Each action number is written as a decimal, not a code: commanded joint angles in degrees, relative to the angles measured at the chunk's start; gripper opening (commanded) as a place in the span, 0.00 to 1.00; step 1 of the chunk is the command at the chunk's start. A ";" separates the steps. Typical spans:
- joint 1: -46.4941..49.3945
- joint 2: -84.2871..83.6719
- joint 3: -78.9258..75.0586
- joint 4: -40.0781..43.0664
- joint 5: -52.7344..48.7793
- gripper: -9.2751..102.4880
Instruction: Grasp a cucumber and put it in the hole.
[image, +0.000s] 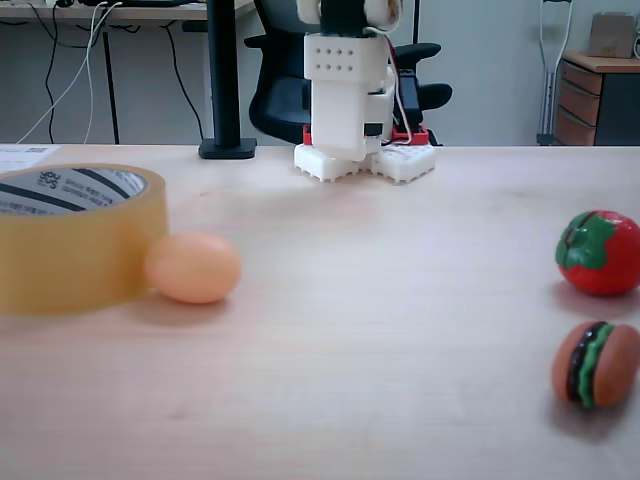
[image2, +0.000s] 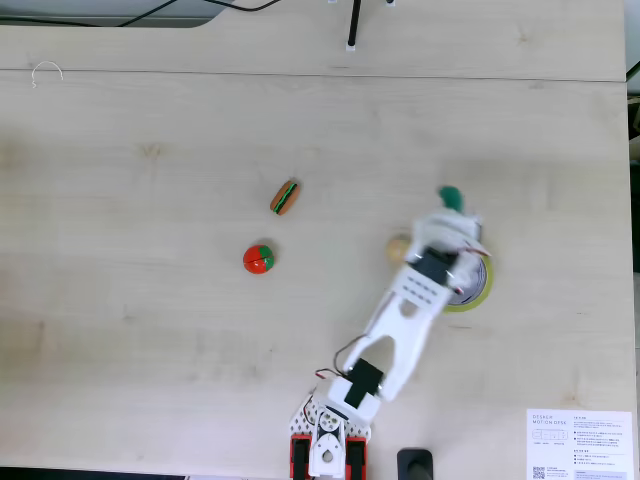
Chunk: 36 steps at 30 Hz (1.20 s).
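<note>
**a:** ok so where's the cucumber sitting right now?

**b:** in the top-down fixed view there's a blurry dark-green bit (image2: 451, 197) poking out past the tip of the gripper (image2: 447, 207), just above the tape roll (image2: 481, 291) in the picture. looks like the cucumber, and it's looking like it's being carried up off the table, but it's smeared so i'm not swearing to it.

**a:** jaws pinching it or spread?

**b:** honestly can't tell. that whole end of the white arm (image2: 405, 320) is motion-blurred. the arm is reaching from its base, up and right across the roll, covering most of it.

**a:** and the hole?

**b:** in the low fixed view the hole (image: 70, 190) is showing white core with black print, yellowish translucent tape around it. can't see all the way down inside from that angle.

**a:** other stuff near the roll?

**b:** pale orange egg (image: 192, 267) is close to the roll's wall, on its right in the low view. toy tomato (image: 599, 252) and little burger (image: 595, 364) are sitting well apart from the roll, far right in that view, burger nearer the camera. all on a light wood table (image: 400, 400).
</note>
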 joint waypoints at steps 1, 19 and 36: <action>4.83 6.42 -4.31 1.93 1.14 0.08; 9.84 14.06 16.96 1.32 2.20 0.08; 7.65 15.56 22.41 0.26 9.32 0.21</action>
